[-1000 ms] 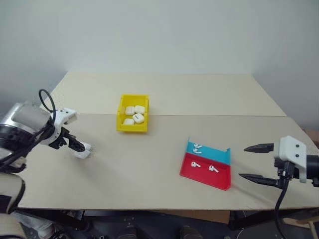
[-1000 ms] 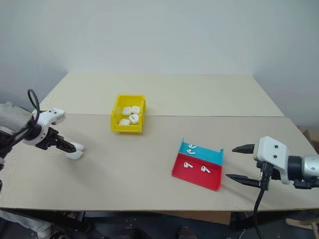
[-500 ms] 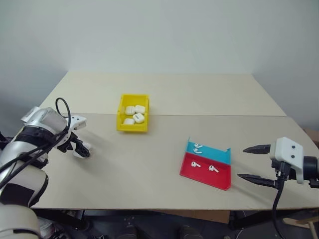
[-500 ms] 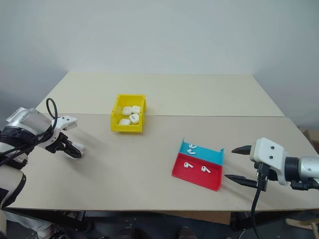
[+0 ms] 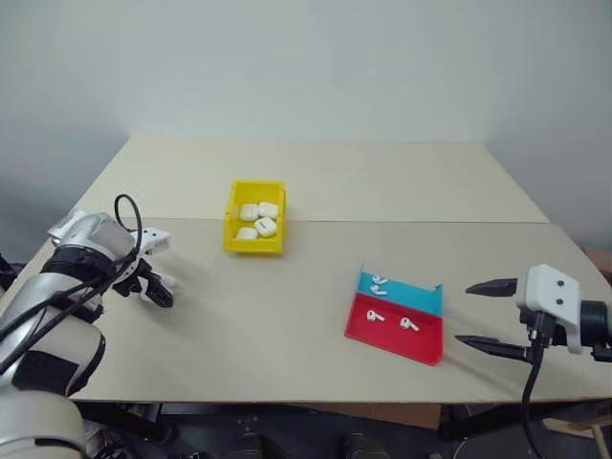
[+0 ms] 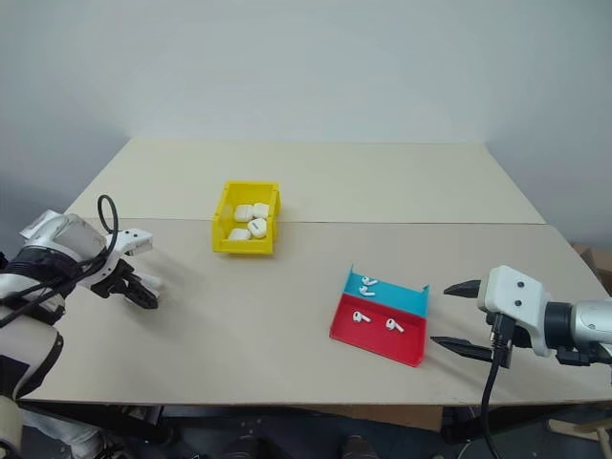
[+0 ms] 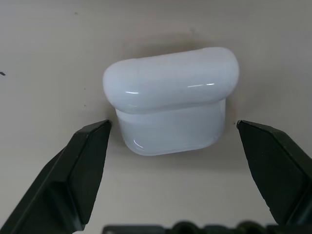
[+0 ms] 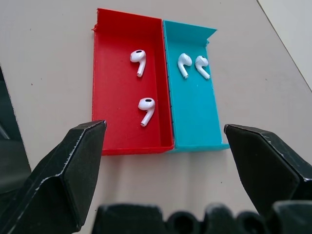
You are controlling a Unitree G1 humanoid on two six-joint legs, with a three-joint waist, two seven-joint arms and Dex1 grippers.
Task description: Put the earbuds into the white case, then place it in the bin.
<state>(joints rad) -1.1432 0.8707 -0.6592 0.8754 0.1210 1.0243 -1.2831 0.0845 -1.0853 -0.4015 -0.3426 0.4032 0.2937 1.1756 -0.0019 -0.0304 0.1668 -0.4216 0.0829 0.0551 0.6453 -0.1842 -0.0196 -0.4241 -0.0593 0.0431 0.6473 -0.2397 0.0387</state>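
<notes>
white case: open, on table | earbuds: tray | bin: holds cases

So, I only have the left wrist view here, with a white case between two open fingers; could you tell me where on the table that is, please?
Observer: The left gripper is near the table's left edge, over a lone white case, well to the left of the yellow bin.
Operator: Thank you. Is anything already in the bin?
Observer: Yes, four white cases lie inside it.
Operator: And where are the earbuds, please?
Observer: Four earbuds are in the red and blue tray, two in each half, on the right side of the table.
Operator: What is the right arm doing?
Observer: The right gripper is open, just right of that tray, holding nothing.
</notes>
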